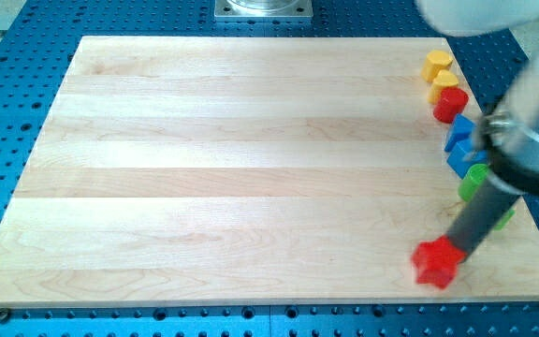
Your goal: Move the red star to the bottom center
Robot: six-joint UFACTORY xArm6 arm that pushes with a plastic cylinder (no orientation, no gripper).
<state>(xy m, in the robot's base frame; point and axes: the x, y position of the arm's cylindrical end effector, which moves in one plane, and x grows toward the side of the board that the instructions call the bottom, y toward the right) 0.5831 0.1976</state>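
The red star lies on the wooden board near the bottom right, close to the bottom edge. It looks slightly blurred. My tip touches the star's upper right side, with the dark rod slanting up to the right from it. The arm covers part of the right-hand column of blocks.
Along the right edge stand two yellow blocks, a red block, two blue blocks and a green block, partly hidden by the arm. More green shows behind the rod. A metal mount is at the top.
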